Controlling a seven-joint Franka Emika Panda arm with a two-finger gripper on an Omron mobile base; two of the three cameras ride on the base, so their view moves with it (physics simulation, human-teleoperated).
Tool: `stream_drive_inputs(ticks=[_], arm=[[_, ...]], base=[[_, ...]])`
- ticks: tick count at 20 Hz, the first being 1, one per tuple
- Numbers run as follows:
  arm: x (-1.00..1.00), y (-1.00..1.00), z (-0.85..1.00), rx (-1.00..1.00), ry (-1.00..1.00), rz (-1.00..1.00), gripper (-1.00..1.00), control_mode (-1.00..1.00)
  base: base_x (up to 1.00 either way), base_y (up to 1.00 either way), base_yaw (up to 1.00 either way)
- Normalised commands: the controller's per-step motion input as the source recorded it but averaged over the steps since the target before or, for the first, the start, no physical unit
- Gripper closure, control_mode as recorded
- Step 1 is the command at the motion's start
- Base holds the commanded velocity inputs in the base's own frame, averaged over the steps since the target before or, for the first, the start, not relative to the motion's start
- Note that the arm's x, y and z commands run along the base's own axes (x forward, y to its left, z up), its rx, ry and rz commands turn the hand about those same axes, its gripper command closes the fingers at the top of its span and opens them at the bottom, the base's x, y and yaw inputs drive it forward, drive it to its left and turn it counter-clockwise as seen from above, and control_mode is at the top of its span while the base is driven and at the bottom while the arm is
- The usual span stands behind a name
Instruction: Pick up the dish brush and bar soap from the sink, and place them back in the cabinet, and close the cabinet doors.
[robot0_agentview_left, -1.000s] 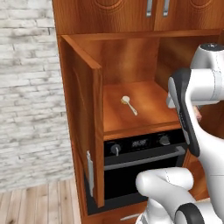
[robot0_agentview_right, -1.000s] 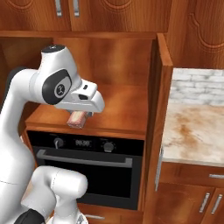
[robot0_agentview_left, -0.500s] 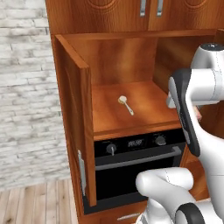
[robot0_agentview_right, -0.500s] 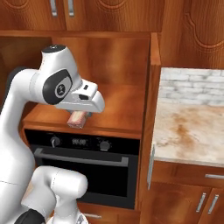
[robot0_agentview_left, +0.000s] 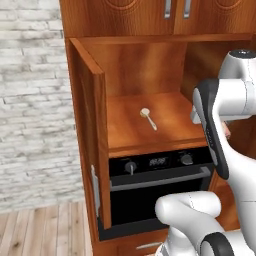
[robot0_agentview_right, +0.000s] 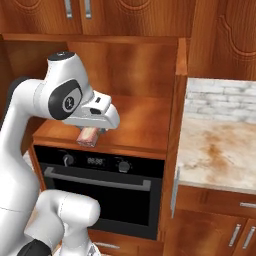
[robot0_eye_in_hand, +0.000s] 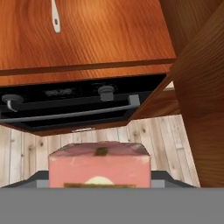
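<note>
I have the small pinkish-red rectangular bar soap (robot0_agentview_right: 88, 136) clamped in the hand (robot0_agentview_right: 91, 134), which sits just in front of the near edge of the cabinet's wide shelf (robot0_agentview_left: 165, 137), above the black built-in oven (robot0_agentview_right: 97, 185). In the hand view the soap (robot0_eye_in_hand: 99, 163) fills the gap between the fingers, with the shelf lip and oven knobs beyond it.

The slim dish brush with its round cream head (robot0_agentview_left: 148, 118) lies on the shelf, near the middle, well away from every edge and from the soap.

The tall reddish-brown wooden cabinet (robot0_agentview_left: 145, 60) is open: its left door (robot0_agentview_left: 92, 145) juts toward me, edge on, and the right door (robot0_agentview_right: 175, 125) stands out beside the tan marble table (robot0_agentview_right: 217, 145). Between the two doors the shelf front is unobstructed, and bare wood lies right of the brush.
</note>
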Motion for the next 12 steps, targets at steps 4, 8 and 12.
stream_drive_inputs(ticks=[4, 8, 12], arm=[[0.0, 0.0, 0.0, 0.0, 0.0, 0.0, 1.0, 1.0], [0.0, 0.0, 0.0, 0.0, 0.0, 0.0, 1.0, 1.0], [0.0, 0.0, 0.0, 0.0, 0.0, 0.0, 1.0, 1.0]], base=[[-0.18, 0.0, 0.09], [-0.23, 0.0, 0.09], [-0.25, 0.0, 0.06]])
